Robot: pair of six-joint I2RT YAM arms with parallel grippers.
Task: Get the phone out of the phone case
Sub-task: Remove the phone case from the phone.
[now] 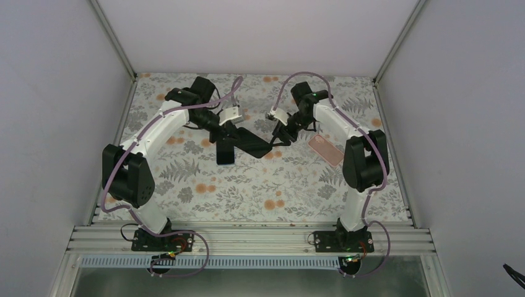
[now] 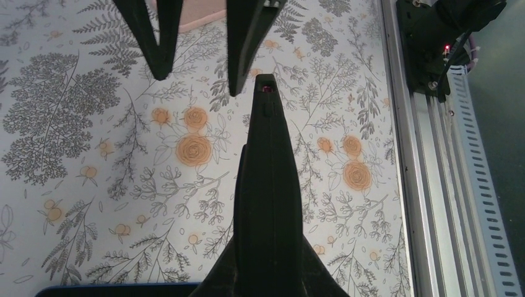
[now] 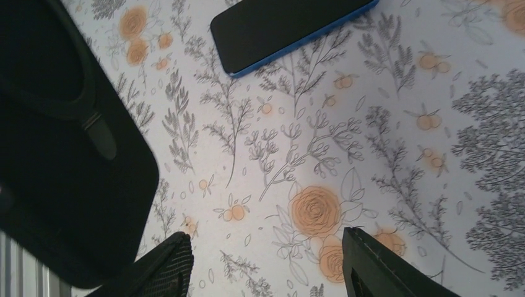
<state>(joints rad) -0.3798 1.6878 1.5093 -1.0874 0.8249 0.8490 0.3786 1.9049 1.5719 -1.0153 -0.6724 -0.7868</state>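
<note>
The phone (image 1: 225, 152), dark with a blue rim, lies flat on the floral table under my left arm. It also shows in the right wrist view as the phone (image 3: 291, 28), and its blue edge (image 2: 105, 288) shows in the left wrist view. The black phone case (image 1: 254, 143) is held above the table, apart from the phone. My left gripper (image 1: 230, 131) is shut on one end of it. In the left wrist view the left gripper (image 2: 267, 247) holds the case (image 2: 267, 136) edge-on. My right gripper (image 1: 280, 137) stands open at the case's other end. In its own view the right gripper (image 3: 266, 263) is empty beside the case (image 3: 62, 142).
A pink flat object (image 1: 326, 150) lies on the table at the right, beside the right arm. White walls enclose the table on three sides. An aluminium rail (image 2: 427, 185) runs along the near edge.
</note>
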